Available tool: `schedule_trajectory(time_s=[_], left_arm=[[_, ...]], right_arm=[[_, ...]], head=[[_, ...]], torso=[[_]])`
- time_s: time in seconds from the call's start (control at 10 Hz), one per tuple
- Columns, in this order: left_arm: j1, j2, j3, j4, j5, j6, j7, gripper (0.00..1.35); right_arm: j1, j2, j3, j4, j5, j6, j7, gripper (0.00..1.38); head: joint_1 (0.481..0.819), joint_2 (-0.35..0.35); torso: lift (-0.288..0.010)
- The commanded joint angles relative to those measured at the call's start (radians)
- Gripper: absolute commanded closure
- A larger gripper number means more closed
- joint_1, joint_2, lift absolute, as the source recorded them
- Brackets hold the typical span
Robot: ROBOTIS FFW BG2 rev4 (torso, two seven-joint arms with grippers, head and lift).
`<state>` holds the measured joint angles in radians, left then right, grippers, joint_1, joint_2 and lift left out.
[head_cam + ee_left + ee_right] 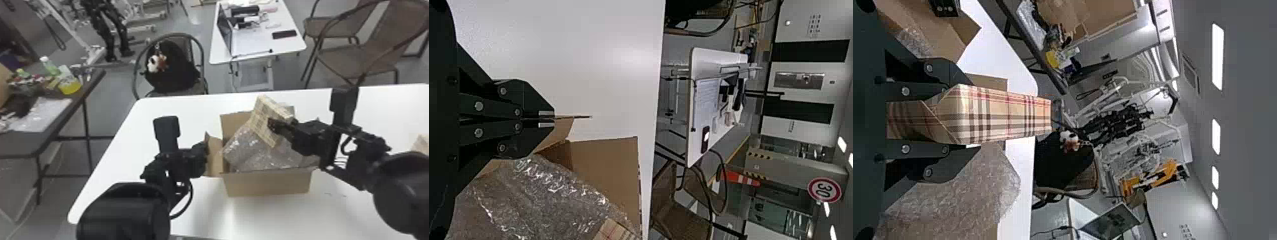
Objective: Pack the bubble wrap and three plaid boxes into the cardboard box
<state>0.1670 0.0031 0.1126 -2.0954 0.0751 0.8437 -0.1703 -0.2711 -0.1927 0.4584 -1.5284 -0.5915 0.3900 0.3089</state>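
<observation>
My right gripper (277, 126) is over the cardboard box (268, 185), holding a plaid box (266, 121) tilted above the bubble wrap (255, 156), which fills much of the opening. In the right wrist view the right gripper (960, 117) has its fingers on both sides of the plaid box (998, 116). My left gripper (206, 156) is at the cardboard box's left flap (215, 156); in the left wrist view the left gripper (554, 119) is closed on that flap's edge (574, 117). A corner of plaid (614, 231) shows beside the bubble wrap (544, 200).
Another plaid item (422, 145) lies at the white table's (127, 143) right side. Behind the table stand a chair with a black bag (172, 73), a smaller white table (258, 48) and brown chairs. A dark side table (19, 143) is at the left.
</observation>
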Motion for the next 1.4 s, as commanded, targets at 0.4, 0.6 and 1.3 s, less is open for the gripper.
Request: schedule_trajectory(time_s=[0.4, 0.6, 1.3], left_arm=[[-0.004, -0.006, -0.01, 0.005, -0.003, -0.003, -0.003, 1.22], [-0.004, -0.006, -0.007, 0.003, -0.001, -0.002, -0.003, 1.21], [-0.004, -0.006, -0.001, 0.002, -0.005, 0.003, -0.012, 1.21]], right_arm=[[-0.045, 0.029, 0.078, 0.198, -0.406, 0.139, -0.011, 0.91], [0.016, 0.021, -0.018, 0.065, -0.344, 0.144, -0.057, 0.05], [0.205, -0.031, -0.371, -0.559, 0.157, 0.359, -0.096, 0.27]], head=[[0.695, 0.321], [0.695, 0.329], [0.695, 0.187]], torso=[[-0.092], [-0.092], [-0.092]])
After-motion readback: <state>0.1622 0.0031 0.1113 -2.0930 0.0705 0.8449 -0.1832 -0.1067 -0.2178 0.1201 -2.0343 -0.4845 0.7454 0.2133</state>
